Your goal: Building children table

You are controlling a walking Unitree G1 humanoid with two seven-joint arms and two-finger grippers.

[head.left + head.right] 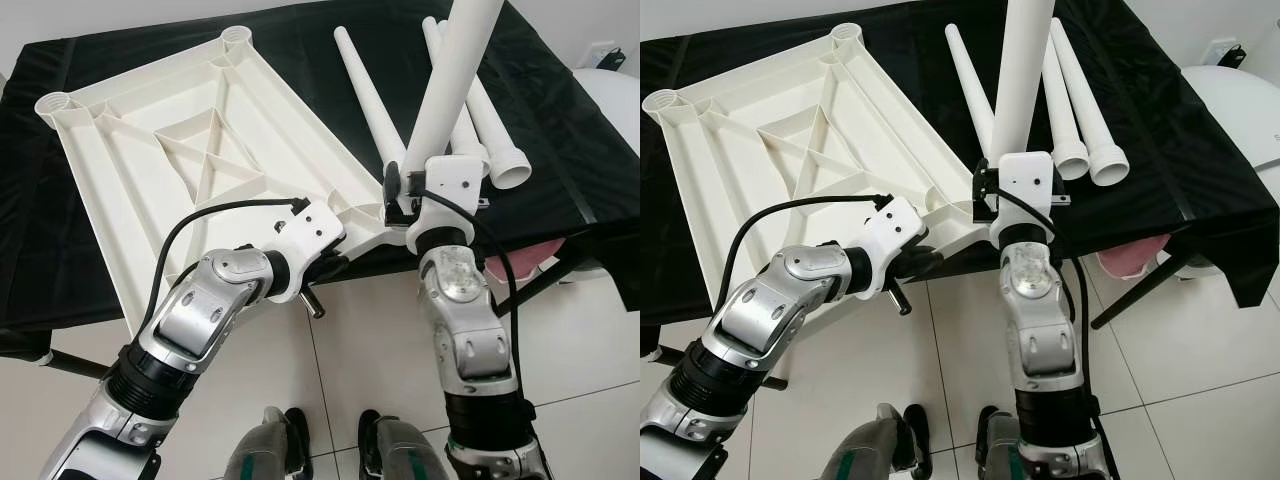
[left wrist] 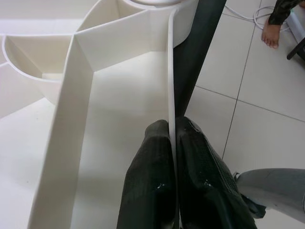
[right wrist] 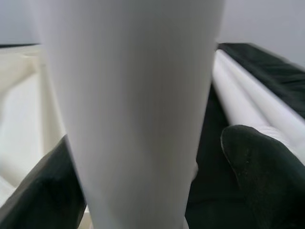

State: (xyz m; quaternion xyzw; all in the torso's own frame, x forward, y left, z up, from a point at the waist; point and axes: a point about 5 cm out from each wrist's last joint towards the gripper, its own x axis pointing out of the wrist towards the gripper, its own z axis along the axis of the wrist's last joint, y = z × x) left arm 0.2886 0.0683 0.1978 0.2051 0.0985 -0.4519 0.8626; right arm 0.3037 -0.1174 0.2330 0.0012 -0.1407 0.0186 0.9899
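On black cloth, ribbed white tabletop, smooth tapered legs.

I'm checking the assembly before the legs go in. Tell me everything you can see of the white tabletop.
The white tabletop lies upside down on the black cloth, near corner overhanging the edge. It looks like moulded plastic: raised rim, crossing ribs, round leg sockets at its corners. The left gripper is shut on its rim at the near edge. The right gripper is open around a white leg standing upright at the near corner socket.
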